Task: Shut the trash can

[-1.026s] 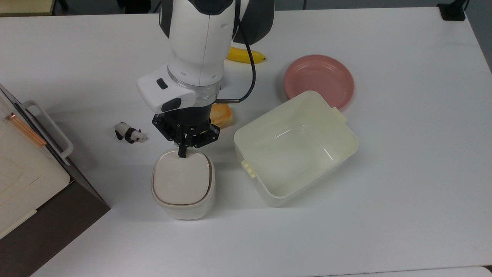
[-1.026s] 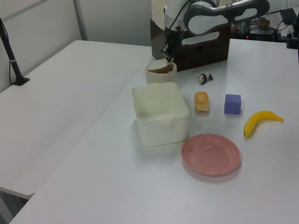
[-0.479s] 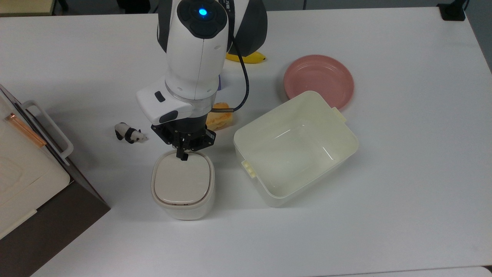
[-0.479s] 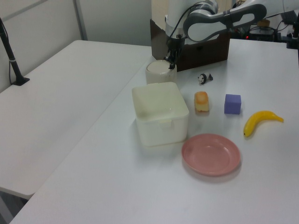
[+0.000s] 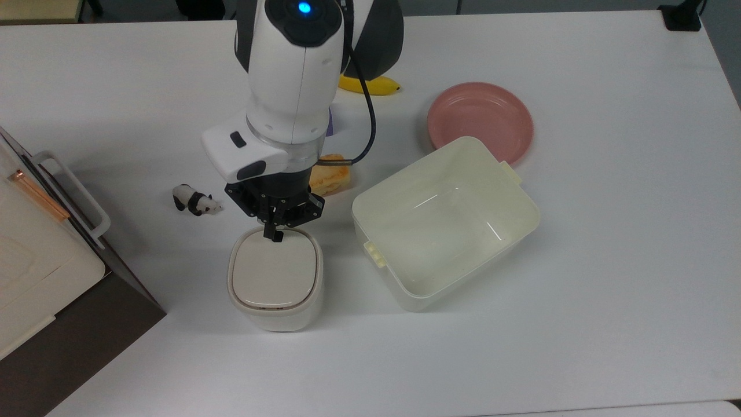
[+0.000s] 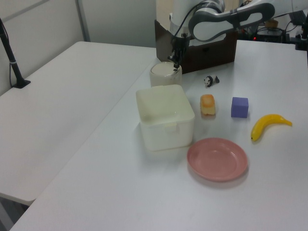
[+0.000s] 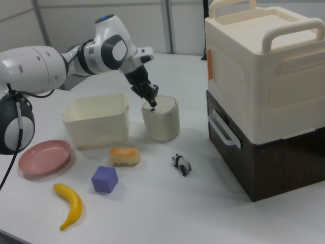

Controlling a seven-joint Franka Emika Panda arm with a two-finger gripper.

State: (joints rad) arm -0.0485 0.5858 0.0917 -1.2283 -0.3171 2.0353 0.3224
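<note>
Panda figurine first at the top view's left, then my gripper, then the trash can just below it in that frame, with the cream tub off to the top view's right. What matters to me is how the bin lies from the fingertips: directly under them, with the tips over the lid's far edge, the edge nearest the arm, while the rest of the lid stretches away toward the top view's bottom. From the right view the gripper sits at the top rim of the trash can, touching or just above the lid; I cannot tell which. The fingers look drawn together to a narrow point, gripping nothing, so I am pushing with the tips rather than grasping. The lid looks flat and seated in the rim all round, so I judge the closing is essentially done. If any push remains it goes straight down, not sideways, since a sideways nudge could slide the light bin toward the tub beside it. Otherwise I would lift clear.
</note>
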